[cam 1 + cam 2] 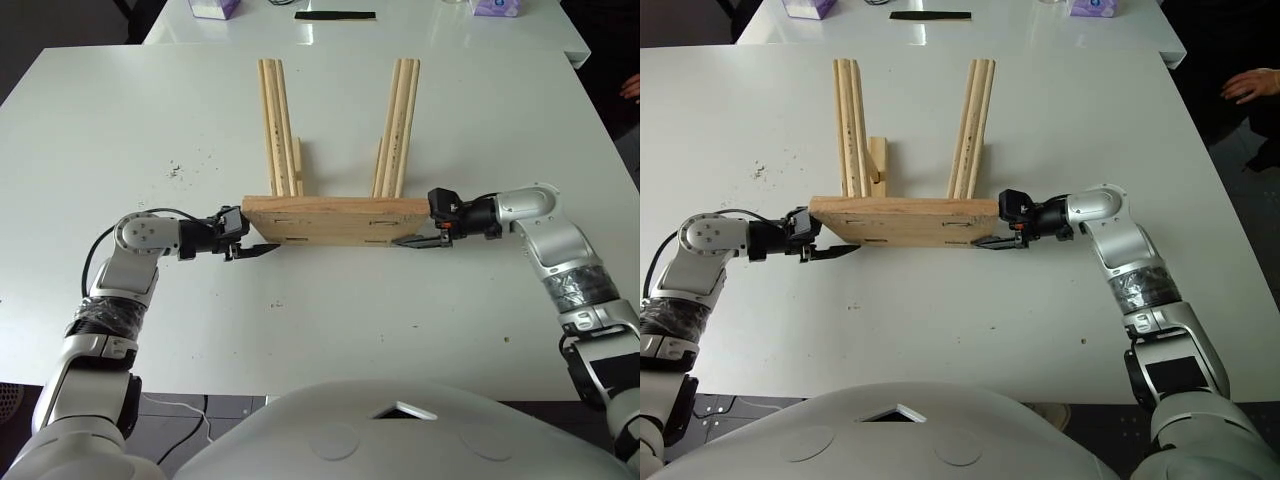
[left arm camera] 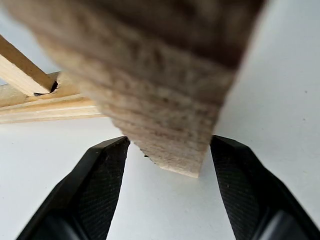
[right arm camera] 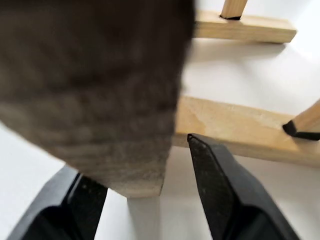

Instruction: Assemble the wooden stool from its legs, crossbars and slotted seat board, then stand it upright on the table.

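Stool (image 1: 395,130) lies sideways mid-tabletop (image 1: 120,120); left gripper (image 1: 258,248) and right gripper (image 1: 412,240), fingers wide, straddle the seat board (image 1: 335,220) ends. Likely next: clamp, tip upright.

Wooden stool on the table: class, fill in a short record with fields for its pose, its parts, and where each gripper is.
stool: assembled, lying on its side on the white table, not yet upright
seat board: on edge, nearest the robot, slotted face towards it
legs: two pairs pointing away from the robot
left gripper: at the board's left end, fingers open either side of it
right gripper: at the board's right end, fingers open either side of it
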Motion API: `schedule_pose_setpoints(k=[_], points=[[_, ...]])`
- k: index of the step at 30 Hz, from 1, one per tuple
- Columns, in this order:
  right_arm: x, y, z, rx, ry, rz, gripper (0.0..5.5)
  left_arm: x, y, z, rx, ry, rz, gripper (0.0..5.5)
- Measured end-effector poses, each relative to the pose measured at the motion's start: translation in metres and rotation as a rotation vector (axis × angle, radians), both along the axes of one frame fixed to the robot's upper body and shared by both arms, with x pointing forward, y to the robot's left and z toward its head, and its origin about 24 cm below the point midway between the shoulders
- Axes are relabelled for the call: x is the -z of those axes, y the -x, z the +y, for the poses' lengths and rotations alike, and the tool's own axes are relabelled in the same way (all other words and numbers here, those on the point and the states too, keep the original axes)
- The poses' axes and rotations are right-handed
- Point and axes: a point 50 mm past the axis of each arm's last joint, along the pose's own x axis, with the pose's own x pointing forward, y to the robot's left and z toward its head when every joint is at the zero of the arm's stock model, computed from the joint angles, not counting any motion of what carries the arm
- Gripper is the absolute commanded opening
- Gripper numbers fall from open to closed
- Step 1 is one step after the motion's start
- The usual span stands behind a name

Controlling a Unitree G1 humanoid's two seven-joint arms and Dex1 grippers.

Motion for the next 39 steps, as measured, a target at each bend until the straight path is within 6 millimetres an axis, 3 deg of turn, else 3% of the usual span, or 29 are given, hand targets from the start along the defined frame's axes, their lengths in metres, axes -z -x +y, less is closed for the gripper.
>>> schedule_pose_setpoints(k=[7, 16, 20, 26, 32, 36, 39], points=[[0.006, 0.000, -0.002, -0.009, -0.007, 0.045, 1.34, 0.001, -0.005, -0.003, 0.019, 0.007, -0.011, 1.76], [-0.004, 0.001, -0.009, -0.018, -0.019, 0.079, 1.32, -0.008, 0.002, -0.007, -0.012, 0.108, 0.143, 1.62], [-0.020, 0.014, -0.017, -0.021, -0.056, 0.164, 1.31, -0.028, 0.015, -0.006, -0.006, 0.200, 0.229, 1.60], [-0.051, 0.029, -0.037, 0.060, -0.198, 0.359, 1.31, -0.053, 0.028, -0.010, -0.051, 0.486, 0.322, 1.61], [-0.061, 0.035, -0.042, 0.098, -0.409, 0.486, 1.31, -0.080, 0.028, -0.013, -0.075, 0.783, 0.250, 1.62], [-0.062, 0.039, -0.030, 0.116, -0.621, 0.583, 1.32, -0.093, 0.028, -0.022, -0.134, 1.080, 0.200, 1.63], [-0.064, 0.038, -0.008, 0.142, -0.771, 0.641, 1.32, -0.105, 0.025, -0.030, -0.249, 1.336, 0.172, 1.59]])
